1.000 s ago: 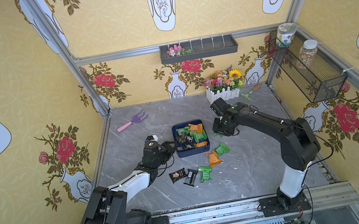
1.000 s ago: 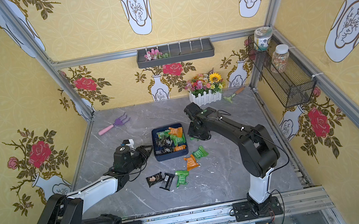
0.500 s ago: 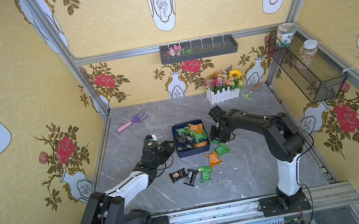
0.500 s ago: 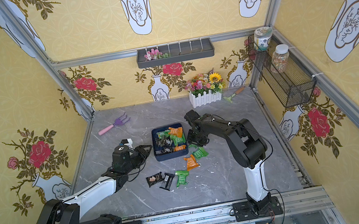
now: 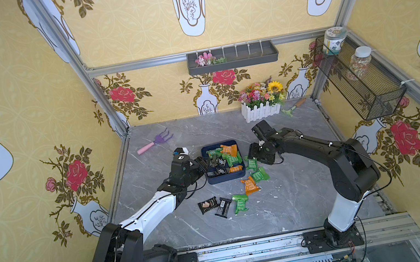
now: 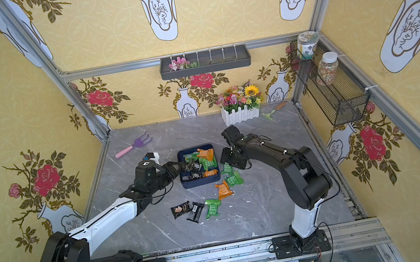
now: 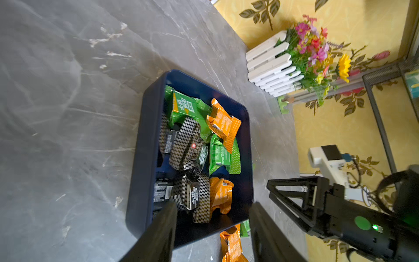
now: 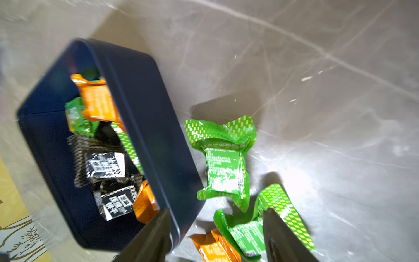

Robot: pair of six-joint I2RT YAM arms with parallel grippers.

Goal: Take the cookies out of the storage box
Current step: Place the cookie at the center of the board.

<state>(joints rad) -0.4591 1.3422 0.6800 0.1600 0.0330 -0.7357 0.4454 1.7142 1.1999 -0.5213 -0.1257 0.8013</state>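
Left wrist view: we see the left gripper point(image 7: 212, 207), jaws spread wide and empty, at one wall of the storage box point(image 7: 145, 136), which holds green, orange and black cookies point(image 7: 188, 145). Right wrist view: the right gripper point(image 8: 217, 212), jaws likewise wide and holding nothing, hangs just beside the box over loose packets point(image 8: 224, 163) lying on the worktop point(image 8: 340, 113); in a top view we count six such packets point(image 5: 250, 185) outside the box.

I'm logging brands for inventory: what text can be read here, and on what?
Nothing can be quoted with confidence.
Boxed green packet: large white characters, too skewed.
Boxed black packet: white label, blurred.
Loose green packet: fine print, too small.
Jar: label too small.
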